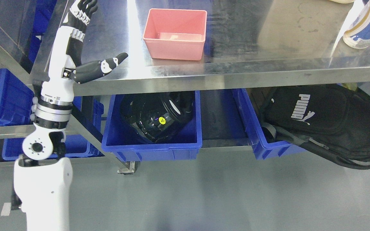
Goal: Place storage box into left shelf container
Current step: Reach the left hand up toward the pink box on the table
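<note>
I see the pink storage box (174,33) standing on the steel table (268,69), to the right of my left robot hand (87,38). The robot hand is spread and holds nothing. The box's long side runs left-right. I judge the reach goes rightward.

Steel table (268,69) carrying a pink storage box (174,33)
A blue-and-white package is at its right edge

I'm looking at what seems a workshop or storeroom: a steel bench (268,72), blue plastic bins (153,146) on the lower rack, grey painted floor (204,199).
</note>
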You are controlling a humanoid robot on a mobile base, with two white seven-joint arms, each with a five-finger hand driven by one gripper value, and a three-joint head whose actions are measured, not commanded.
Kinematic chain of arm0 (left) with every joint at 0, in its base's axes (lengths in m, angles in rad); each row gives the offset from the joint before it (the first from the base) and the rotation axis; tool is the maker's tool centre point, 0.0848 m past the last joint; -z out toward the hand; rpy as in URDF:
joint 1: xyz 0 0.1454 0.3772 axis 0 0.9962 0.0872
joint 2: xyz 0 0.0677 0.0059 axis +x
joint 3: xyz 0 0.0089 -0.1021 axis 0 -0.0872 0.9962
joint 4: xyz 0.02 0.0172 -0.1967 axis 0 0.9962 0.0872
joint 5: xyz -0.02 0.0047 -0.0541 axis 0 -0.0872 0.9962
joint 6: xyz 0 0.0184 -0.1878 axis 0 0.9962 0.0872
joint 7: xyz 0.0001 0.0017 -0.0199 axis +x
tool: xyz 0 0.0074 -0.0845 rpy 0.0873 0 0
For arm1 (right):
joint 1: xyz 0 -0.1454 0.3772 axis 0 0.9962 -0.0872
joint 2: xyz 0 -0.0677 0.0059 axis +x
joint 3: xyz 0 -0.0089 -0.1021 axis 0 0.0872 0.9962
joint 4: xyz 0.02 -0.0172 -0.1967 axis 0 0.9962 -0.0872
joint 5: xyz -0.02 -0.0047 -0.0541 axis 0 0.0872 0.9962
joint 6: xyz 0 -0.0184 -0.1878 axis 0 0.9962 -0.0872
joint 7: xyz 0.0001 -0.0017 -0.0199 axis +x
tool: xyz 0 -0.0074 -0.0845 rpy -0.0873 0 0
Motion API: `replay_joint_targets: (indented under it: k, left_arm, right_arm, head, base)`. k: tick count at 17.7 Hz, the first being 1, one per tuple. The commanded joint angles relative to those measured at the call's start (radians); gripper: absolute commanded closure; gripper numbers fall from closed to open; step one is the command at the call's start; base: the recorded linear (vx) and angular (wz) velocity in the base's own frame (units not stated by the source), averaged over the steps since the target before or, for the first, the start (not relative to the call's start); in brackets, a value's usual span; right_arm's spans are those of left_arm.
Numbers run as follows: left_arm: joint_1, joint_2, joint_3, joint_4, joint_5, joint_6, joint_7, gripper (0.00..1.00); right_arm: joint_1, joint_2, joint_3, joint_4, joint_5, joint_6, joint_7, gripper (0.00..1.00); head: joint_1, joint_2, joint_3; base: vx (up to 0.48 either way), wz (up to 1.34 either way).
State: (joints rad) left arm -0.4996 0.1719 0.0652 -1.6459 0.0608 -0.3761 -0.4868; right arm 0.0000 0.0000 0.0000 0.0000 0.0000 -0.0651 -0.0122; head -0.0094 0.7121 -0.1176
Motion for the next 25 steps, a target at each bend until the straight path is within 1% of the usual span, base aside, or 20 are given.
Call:
replay_joint_targets:
  k: [1,2,4,5,6,8,10,12,14,16,17,18,19,22,25]
  left_arm:
    - [-0.247,0.435,-0.152,0.138,-0.001,0.009,-0.172,0.0]
    - [-0.293,0.455,-0.224,0.15,-0.002,0.009,-0.23,0.0]
    - [-0.336,0.449,-0.347,0.153,-0.007,0.02,-0.312,0.0]
    - [-0.359,0.442,-0.399,0.155,-0.007,0.048,-0.315,0.0]
    - [-0.387,0.436,-0.438,0.161,-0.007,0.105,-0.315,0.0]
    - [-0.416,0.414,-0.472,0.187,-0.009,0.195,-0.323,0.01]
    - [-0.444,0.379,-0.502,0.212,-0.03,0.259,-0.326,0.02]
    - [-0.471,0.312,-0.505,0.213,-0.027,0.328,-0.329,0.02]
    - [-0.513,0.25,-0.505,0.213,-0.013,0.368,-0.331,0.02]
    - [-0.53,0.216,-0.509,0.213,0.013,0.413,-0.331,0.02]
    - [-0.53,0.184,-0.515,0.216,0.019,0.433,-0.331,0.02]
    - [-0.528,0.161,-0.527,0.224,0.017,0.442,-0.335,0.02]
    - [-0.528,0.153,-0.548,0.235,0.013,0.444,-0.349,0.02]
    - [-0.531,0.147,-0.571,0.25,0.004,0.444,-0.422,0.02]
    - [-0.539,0.127,-0.571,0.3,-0.132,0.444,-0.493,0.02]
  right_arm:
    - [-0.008,-0.017,-0.003,-0.017,-0.002,0.001,0.0,0.0]
    - [-0.008,-0.017,-0.003,-0.017,-0.002,0.001,0.0,0.0]
    - [-0.008,-0.017,-0.003,-0.017,-0.002,0.001,0.0,0.0]
    - [-0.008,-0.017,-0.003,-0.017,-0.002,0.001,0.0,0.0]
    - [-0.008,-0.017,-0.003,-0.017,-0.002,0.001,0.0,0.0]
    - [-0.008,-0.017,-0.003,-0.017,-0.002,0.001,0.0,0.0]
    - [-0.008,-0.017,-0.003,-0.017,-0.002,0.001,0.0,0.0]
    - [-0.008,-0.017,-0.003,-0.017,-0.002,0.001,-0.002,0.0]
    - [-0.008,-0.017,-0.003,-0.017,-0.002,0.001,-0.002,0.0]
    - [-0.008,-0.017,-0.003,-0.017,-0.002,0.001,0.0,0.0]
    - [-0.008,-0.017,-0.003,-0.017,-0.002,0.001,0.0,0.0]
    - [-0.008,-0.017,-0.003,-0.017,-0.002,0.001,-0.002,0.0]
    - [-0.008,-0.017,-0.003,-0.017,-0.002,0.001,0.0,0.0]
    - [-0.008,-0.017,-0.003,-0.017,-0.002,0.001,0.0,0.0]
    - [-0.008,-0.017,-0.003,-0.017,-0.002,0.001,-0.002,0.0]
  head:
    - [0.0,0.0,0.0]
    - [0.0,0.0,0.0]
    - [0.0,0.0,0.0]
    - [0.0,0.0,0.0]
    - [0.0,0.0,0.0]
    - [0.0,0.0,0.0]
    - [0.0,0.0,0.0]
    - [0.0,0.0,0.0]
    - [0.0,0.0,0.0]
    - [0.0,0.0,0.0]
    - [0.0,0.0,0.0]
    - [0.0,0.0,0.0]
    - [0.0,0.0,0.0]
    - [0.0,0.0,0.0]
    - [0.0,0.0,0.0]
  base:
    - [0.0,0.0]
    - [0.0,0.0]
    - [0.0,0.0]
    - [0.0,0.0]
    - [0.0,0.0]
    - [0.0,0.0]
    - [0.0,0.0]
    - [0.0,0.0]
    - [0.0,0.0]
    - [0.0,0.0]
    - [0.0,0.0]
    - [0.0,0.0]
    - [0.0,0.0]
    - [0.0,0.0]
    - [0.0,0.0]
